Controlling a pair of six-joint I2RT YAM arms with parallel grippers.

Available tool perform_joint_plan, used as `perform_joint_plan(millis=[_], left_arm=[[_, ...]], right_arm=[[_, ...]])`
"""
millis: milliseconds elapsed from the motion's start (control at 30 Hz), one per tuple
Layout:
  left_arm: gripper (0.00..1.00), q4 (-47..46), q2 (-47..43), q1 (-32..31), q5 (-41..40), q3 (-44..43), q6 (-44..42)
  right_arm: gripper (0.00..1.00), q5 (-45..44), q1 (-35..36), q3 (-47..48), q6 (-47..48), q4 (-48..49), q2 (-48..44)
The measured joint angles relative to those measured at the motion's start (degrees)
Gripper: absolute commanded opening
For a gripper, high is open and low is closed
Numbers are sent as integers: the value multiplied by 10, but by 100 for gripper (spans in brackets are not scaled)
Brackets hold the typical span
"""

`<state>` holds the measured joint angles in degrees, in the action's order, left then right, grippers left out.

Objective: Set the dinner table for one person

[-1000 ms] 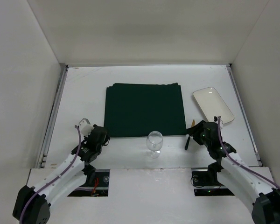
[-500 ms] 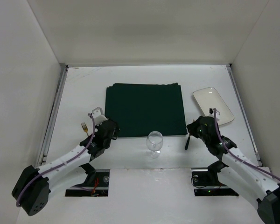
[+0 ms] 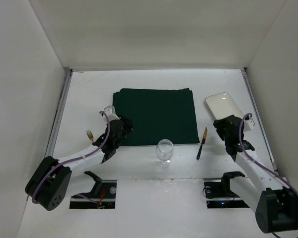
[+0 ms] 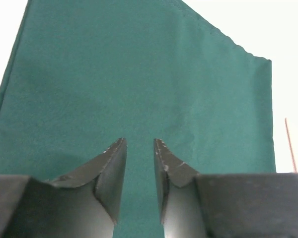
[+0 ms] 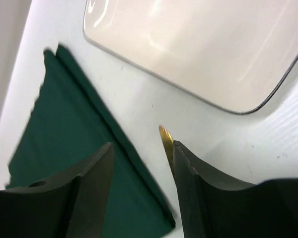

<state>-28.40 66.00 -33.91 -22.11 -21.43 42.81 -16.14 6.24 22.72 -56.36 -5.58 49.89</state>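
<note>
The dinner table (image 3: 89,94) is the white tabletop, with a dark green placemat (image 3: 156,116) in its middle. A gold fork (image 3: 91,135) lies left of the mat. A knife (image 3: 202,143) with a gold blade and dark handle lies right of it. A wine glass (image 3: 164,150) stands upright near the mat's front edge. A white rectangular plate (image 3: 227,110) sits at the right. My left gripper (image 3: 118,130) hovers over the mat's near left corner, narrowly open and empty (image 4: 139,144). My right gripper (image 3: 223,128) is open and empty (image 5: 141,148), between the knife tip (image 5: 164,134) and the plate (image 5: 188,44).
Silver rails (image 3: 57,124) run along both side edges of the table. White walls close in the left, right and back. The placemat fills most of the left wrist view (image 4: 139,74) and shows at the left of the right wrist view (image 5: 64,148).
My left gripper moved forward and right from the fork's spot onto the mat's corner, uncovering the fork. My right gripper moved right from over the knife toward the plate. The knife stayed put.
</note>
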Motion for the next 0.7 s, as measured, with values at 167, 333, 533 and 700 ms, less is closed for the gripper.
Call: perform_joint_plan(millis=[167,333,533,700], left_arm=[[31,-34,1,6,23,17,-2],[32,-48,3,6,43,31,3],[32,-59,5,6,57,31,12],[32,-61,6,9,62,31,14]], right_arm=[[56,-10,-43,-7,-58,29,31],[55,-15,-68,-11,-94,37,57],[55,3,-82,-10,-125,62,132],[53,24,-98,-5,-149,93,183]])
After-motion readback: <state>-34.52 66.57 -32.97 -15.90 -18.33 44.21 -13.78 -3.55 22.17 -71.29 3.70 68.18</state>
